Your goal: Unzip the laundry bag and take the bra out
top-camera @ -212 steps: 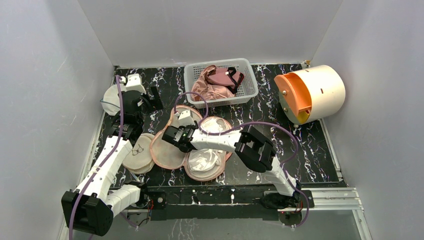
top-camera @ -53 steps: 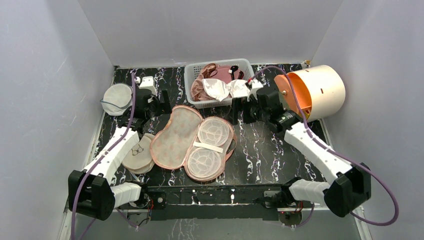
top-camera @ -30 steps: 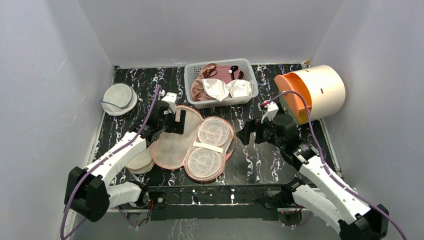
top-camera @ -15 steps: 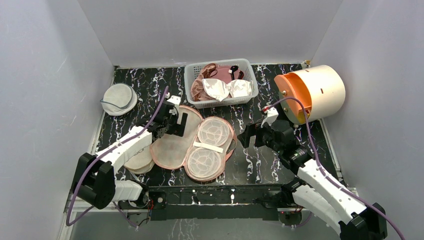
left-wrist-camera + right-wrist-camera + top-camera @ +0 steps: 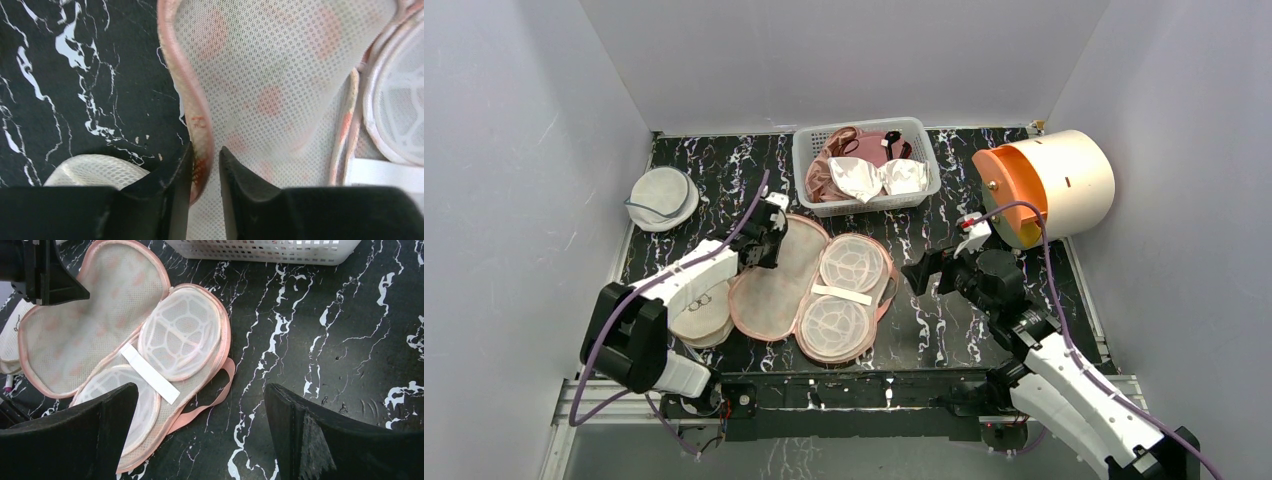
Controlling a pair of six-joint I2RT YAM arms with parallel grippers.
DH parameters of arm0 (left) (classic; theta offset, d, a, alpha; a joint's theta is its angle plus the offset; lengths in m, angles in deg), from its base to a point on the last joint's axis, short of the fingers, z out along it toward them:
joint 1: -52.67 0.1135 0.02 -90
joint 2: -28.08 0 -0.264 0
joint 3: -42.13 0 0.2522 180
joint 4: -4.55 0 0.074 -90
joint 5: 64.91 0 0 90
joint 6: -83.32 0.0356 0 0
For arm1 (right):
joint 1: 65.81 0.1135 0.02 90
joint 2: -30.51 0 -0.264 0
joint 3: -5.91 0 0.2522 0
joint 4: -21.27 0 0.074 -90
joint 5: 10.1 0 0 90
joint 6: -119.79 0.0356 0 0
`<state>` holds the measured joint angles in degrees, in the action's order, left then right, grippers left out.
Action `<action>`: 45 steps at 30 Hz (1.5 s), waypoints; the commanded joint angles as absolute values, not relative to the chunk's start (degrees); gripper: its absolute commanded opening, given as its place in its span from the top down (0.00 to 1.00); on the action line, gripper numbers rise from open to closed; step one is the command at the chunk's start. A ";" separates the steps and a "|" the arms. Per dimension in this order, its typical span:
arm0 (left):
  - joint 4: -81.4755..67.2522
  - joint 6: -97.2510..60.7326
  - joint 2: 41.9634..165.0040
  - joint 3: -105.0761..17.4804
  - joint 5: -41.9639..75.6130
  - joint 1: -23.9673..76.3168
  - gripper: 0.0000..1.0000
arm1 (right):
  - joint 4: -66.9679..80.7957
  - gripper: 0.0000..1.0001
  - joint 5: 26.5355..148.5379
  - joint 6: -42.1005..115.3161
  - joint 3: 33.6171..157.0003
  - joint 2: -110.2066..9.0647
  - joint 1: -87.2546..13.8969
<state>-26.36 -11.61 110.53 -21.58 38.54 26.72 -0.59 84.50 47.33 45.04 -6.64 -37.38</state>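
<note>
Left of centre, left gripper [image 5: 206, 150] pinches laundry bag [image 5: 772, 285] rim, likely to flip it shut; right gripper [image 5: 200, 387] hangs wide apart, empty.

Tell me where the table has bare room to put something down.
Bare: between the laundry bag and the drum, near the right claw; between the round pouch and the basket. Crowded: left of the bag, by the left claw.
</note>
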 commanded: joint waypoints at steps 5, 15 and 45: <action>-28.96 -13.10 102.19 -22.49 33.51 26.14 0.94 | 3.43 0.02 82.89 46.53 44.65 -4.28 -37.51; -38.47 -26.64 101.81 -31.92 18.28 25.41 1.00 | 3.58 0.02 82.89 46.61 44.33 -3.01 -37.51; -15.59 -49.04 122.49 -32.76 16.21 4.30 0.90 | 2.34 0.02 80.92 46.99 44.46 -1.18 -37.51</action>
<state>-17.64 -48.72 123.14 -30.59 15.96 5.39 0.05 82.38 47.27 44.12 -2.09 -37.38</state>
